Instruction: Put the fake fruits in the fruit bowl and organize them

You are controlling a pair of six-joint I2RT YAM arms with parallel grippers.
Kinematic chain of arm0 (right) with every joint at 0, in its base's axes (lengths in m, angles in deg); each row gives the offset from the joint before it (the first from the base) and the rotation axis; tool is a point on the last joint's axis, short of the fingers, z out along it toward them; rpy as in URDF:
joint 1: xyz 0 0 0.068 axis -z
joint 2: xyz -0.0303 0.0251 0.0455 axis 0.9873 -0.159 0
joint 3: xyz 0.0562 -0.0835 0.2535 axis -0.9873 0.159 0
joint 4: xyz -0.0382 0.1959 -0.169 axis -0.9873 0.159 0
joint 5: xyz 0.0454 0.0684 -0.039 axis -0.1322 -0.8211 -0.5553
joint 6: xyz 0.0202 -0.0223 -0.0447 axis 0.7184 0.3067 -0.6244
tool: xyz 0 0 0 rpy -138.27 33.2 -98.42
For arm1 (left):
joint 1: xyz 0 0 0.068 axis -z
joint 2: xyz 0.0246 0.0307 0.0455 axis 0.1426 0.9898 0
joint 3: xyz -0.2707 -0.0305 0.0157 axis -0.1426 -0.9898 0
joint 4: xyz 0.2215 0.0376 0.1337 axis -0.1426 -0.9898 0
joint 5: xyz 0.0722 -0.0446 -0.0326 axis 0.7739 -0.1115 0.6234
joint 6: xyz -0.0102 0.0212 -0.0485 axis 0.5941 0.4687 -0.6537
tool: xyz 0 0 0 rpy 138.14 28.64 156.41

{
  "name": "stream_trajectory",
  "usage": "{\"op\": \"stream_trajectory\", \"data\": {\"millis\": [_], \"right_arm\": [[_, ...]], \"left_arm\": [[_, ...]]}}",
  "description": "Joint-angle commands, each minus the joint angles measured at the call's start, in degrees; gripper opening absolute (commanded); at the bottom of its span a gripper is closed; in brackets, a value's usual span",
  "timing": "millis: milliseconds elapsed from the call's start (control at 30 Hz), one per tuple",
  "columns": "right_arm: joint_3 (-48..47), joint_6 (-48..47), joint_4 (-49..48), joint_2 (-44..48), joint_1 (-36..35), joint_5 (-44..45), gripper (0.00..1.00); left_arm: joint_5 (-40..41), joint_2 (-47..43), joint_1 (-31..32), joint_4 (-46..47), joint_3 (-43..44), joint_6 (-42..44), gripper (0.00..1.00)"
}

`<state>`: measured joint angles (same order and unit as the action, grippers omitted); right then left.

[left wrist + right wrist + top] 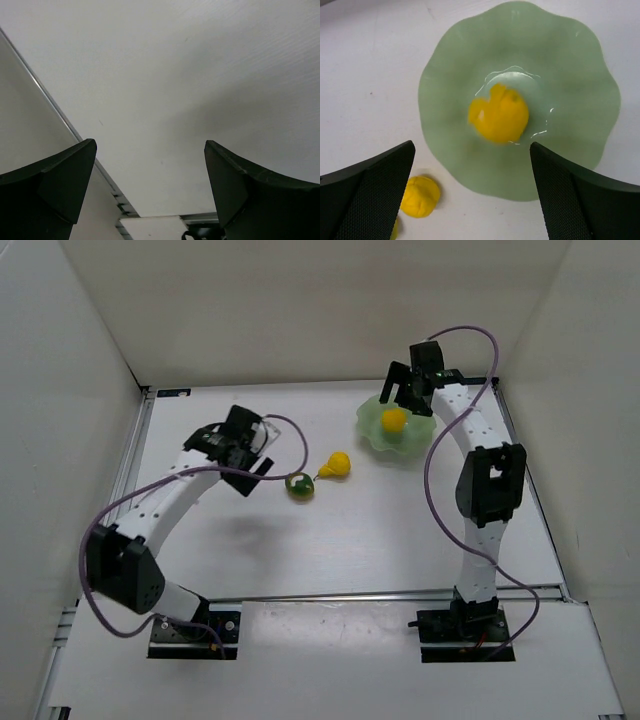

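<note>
The pale green scalloped fruit bowl point(378, 435) stands at the back right and holds one yellow fruit point(395, 420). In the right wrist view the bowl point(570, 75) has that fruit point(499, 114) at its middle. A second yellow fruit point(336, 465) lies on the table left of the bowl and also shows in the right wrist view point(420, 196). The round dark-green fruit point(298, 486) lies beside it. My right gripper point(405, 395) hovers open and empty above the bowl point(472, 200). My left gripper point(255, 472) is open and empty, left of the green fruit point(150, 195).
White enclosure walls stand close on the left, back and right. A metal rail point(55, 110) runs along the table's left edge. The arm bases point(190, 630) sit at the near edge, with purple cables point(435, 470) looping off both arms.
</note>
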<state>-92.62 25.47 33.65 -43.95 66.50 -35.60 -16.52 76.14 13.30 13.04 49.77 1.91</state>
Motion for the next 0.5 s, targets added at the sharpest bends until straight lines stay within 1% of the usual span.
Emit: {"op": "stream_trajectory", "data": {"millis": [0,33,67,100,133,167,200,233,267,333,400,467], "right_arm": [[-4.79,0.47,9.75,1.3,0.9,-1.18,1.0],[-2.34,0.47,7.57,3.15,0.9,-1.17,1.0],[0.65,0.47,5.9,7.6,0.9,-0.56,1.0],[3.81,0.47,4.32,9.82,0.9,-0.55,1.0],[9.41,0.47,1.86,12.02,0.9,-0.55,1.0],[12.08,0.47,1.06,14.13,0.9,-0.55,1.0],[14.45,0.47,0.53,18.07,0.9,-0.55,1.0],[16.56,0.47,0.52,19.85,0.9,0.23,1.0],[20.76,0.47,-0.09,23.17,0.9,0.24,1.0],[24.74,0.47,-0.09,26.44,0.9,0.94,1.0],[29.56,0.47,-0.71,30.49,0.9,0.94,1.0],[31.96,0.99,-1.24,33.47,0.9,-0.1,1.0]], "left_arm": [[5.48,5.86,6.87,0.91,6.88,3.18,1.0],[5.48,7.8,10.11,1.53,9.85,3.97,1.0],[4.87,11.73,11.8,1.53,11.36,3.97,1.0],[4.87,13.94,13.38,1.53,12.85,4.76,1.0],[4.26,16.14,16.27,2.14,14.26,4.76,1.0],[3.38,18.34,17.6,2.15,16.8,6.07,1.0],[2.85,22.63,18.75,2.15,17.96,6.61,1.0],[2.85,24.76,19.8,2.15,19.01,7.13,1.0],[2.32,26.78,21.2,2.15,20.68,8.36,1.0],[2.32,32.13,21.75,2.15,22.18,9.42,1.0],[2.32,35.13,22.45,2.67,24.29,10.21,1.0],[2.84,39.35,21.93,3.29,27.09,10.74,1.0]]}}
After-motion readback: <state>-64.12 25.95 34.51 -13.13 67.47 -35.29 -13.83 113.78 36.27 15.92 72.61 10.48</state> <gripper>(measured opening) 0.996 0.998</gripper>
